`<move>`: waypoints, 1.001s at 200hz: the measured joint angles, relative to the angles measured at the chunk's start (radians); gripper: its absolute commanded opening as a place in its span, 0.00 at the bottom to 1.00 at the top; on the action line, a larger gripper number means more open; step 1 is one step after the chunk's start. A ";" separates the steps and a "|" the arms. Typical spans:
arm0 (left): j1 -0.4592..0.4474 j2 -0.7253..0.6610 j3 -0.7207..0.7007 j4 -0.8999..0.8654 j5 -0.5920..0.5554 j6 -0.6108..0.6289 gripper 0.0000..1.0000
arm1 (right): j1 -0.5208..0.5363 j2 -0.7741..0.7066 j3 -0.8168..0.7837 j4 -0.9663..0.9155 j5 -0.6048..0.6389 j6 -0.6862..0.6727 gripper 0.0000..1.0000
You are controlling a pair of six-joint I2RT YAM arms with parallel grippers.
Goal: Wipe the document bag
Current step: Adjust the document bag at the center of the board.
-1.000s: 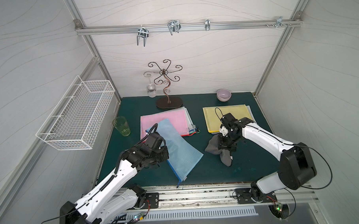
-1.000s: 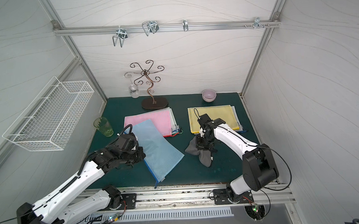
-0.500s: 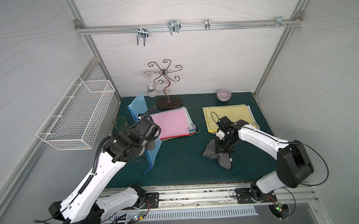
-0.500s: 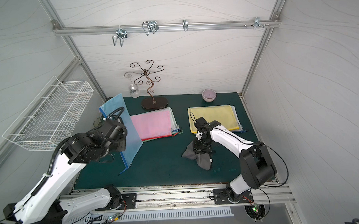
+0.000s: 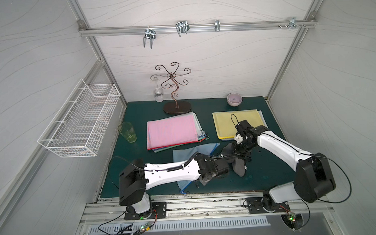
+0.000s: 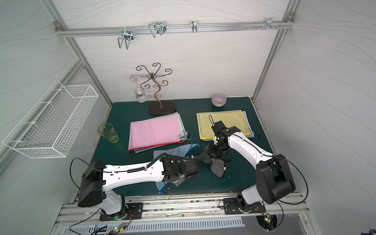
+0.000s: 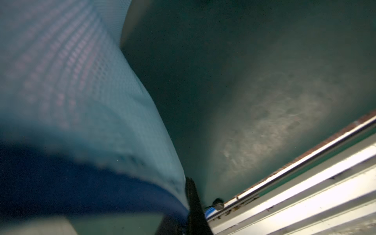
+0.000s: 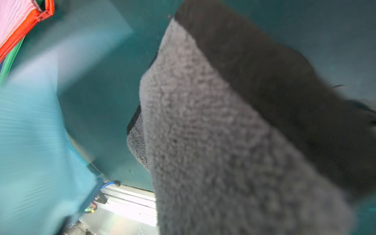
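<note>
A: Near the tabletop (image 5: 270, 169) front edge, blue document bag (image 5: 184, 154) is under the left arm, left jaws pinching its zip edge, likely to turn it round
B: Noted; right jaws clamp grey cloth (image 5: 238, 168) just beside it, poised to wipe

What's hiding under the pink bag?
More bags: green and blue edges peek out beneath the pink bag. Their faces, and how many there are, are covered.

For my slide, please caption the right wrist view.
Grey cloth held over the green mat, blue document bag beside it.
</note>
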 measured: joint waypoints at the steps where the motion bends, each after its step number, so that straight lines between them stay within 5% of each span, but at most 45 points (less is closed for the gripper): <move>1: 0.000 0.000 -0.002 0.003 0.003 0.001 0.00 | -0.001 -0.001 0.000 0.000 0.001 0.000 0.00; 34: -0.007 0.003 -0.087 0.163 0.119 0.052 0.00 | -0.006 -0.038 -0.006 -0.005 0.039 0.008 0.00; 64: -0.012 0.033 -0.102 0.249 0.195 0.075 0.20 | -0.021 -0.091 -0.007 -0.025 0.098 0.024 0.00; 152: -0.012 -0.035 -0.179 0.347 0.238 0.069 0.44 | -0.038 -0.236 0.089 -0.097 0.286 0.048 0.00; 177: 0.009 -0.142 -0.219 0.345 0.228 0.005 0.40 | 0.005 -0.211 0.132 -0.089 0.283 0.027 0.00; 200: 0.095 -0.237 -0.263 0.343 0.250 -0.100 0.14 | 0.112 -0.078 0.205 -0.072 0.212 -0.013 0.00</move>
